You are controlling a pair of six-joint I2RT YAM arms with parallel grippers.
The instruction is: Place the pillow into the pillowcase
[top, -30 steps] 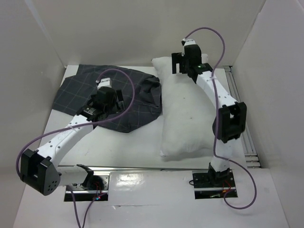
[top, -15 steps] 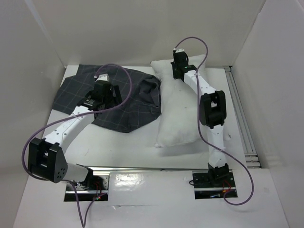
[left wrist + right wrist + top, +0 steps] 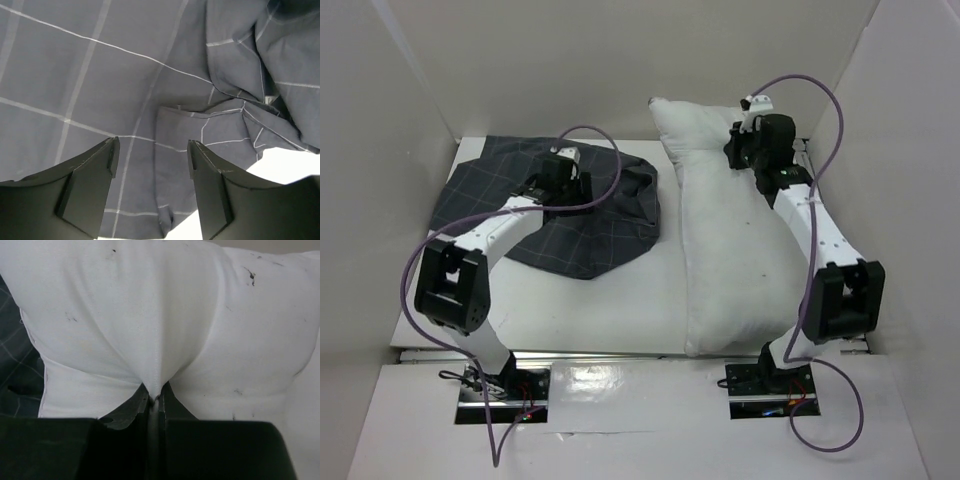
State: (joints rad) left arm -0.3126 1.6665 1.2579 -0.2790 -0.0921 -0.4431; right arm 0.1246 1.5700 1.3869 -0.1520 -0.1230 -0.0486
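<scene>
One pillow point(image 3: 730, 250) lies at 3 o'clock on the bench point(image 3: 610, 300), its fabric pinched tight in the right jaws. One pillowcase point(image 3: 590, 240), at 10 o'clock, lies beneath the parted left jaws.

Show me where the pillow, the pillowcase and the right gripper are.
pillow point(image 3: 730, 260), top external view, middle of its white face.
pillowcase point(image 3: 600, 240), top external view, flat checked cloth.
right gripper point(image 3: 155, 396), right wrist view, between its fingertips.

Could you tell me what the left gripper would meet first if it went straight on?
Probably the pillowcase: its grey checked cloth fills the view beyond the open left gripper, though how near is unclear.
</scene>
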